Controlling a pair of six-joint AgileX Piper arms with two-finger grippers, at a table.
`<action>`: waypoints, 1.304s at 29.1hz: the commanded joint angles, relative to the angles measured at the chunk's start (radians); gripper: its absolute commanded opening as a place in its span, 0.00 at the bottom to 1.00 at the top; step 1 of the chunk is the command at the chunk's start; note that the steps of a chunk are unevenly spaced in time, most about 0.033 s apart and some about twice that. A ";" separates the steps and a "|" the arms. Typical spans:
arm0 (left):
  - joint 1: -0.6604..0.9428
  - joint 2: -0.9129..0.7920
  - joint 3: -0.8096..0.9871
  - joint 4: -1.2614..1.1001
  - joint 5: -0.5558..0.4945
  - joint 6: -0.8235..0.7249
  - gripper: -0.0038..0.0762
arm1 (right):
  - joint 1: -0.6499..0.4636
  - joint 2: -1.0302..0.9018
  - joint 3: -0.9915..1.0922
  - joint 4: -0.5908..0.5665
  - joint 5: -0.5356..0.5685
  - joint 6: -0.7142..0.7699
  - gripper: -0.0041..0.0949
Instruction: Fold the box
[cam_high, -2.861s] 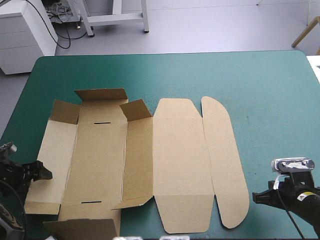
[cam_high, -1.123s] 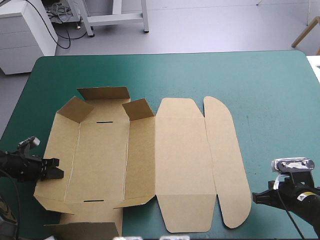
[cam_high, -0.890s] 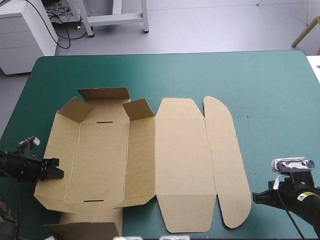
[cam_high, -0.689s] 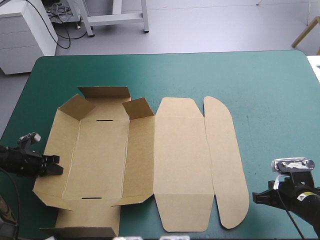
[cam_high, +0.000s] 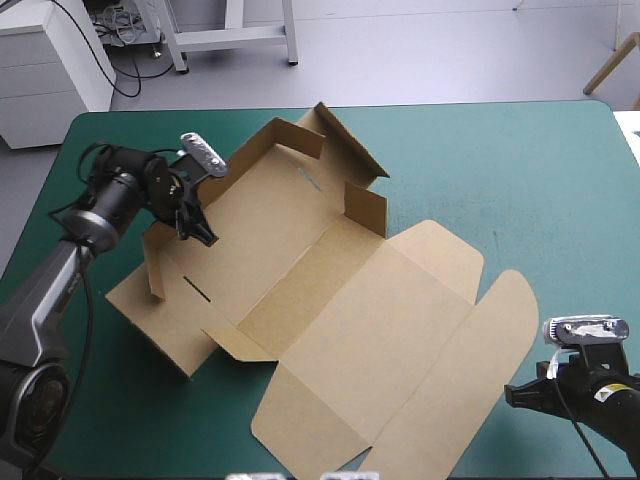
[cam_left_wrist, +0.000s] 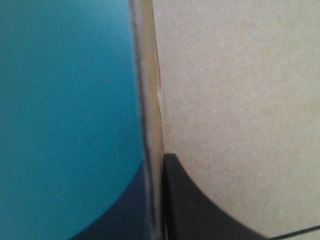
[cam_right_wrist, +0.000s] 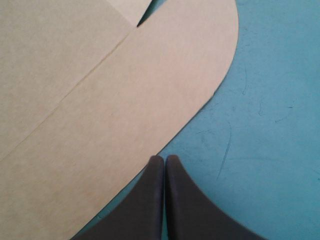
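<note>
Left arm extended forward; left gripper clamped on raised side wall of box, wall pinched between fingers. Right gripper set low, fingers pressed together, box's rounded lid flap just ahead.

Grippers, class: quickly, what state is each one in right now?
Left gripper: shut on the box, gripping a raised wall.
Right gripper: shut, holding nothing.

Seemingly one box, left gripper, right gripper
</note>
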 joint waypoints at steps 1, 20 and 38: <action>-0.096 -0.001 -0.079 0.185 -0.136 -0.009 0.04 | 0.003 0.003 -0.022 0.021 -0.042 -0.010 0.03; -0.495 0.022 -0.085 0.326 -0.382 0.190 0.04 | 0.003 0.003 -0.022 0.021 -0.042 -0.010 0.03; -0.762 0.022 0.004 1.071 -0.322 -0.460 0.04 | 0.003 0.003 -0.022 0.015 -0.040 -0.018 0.03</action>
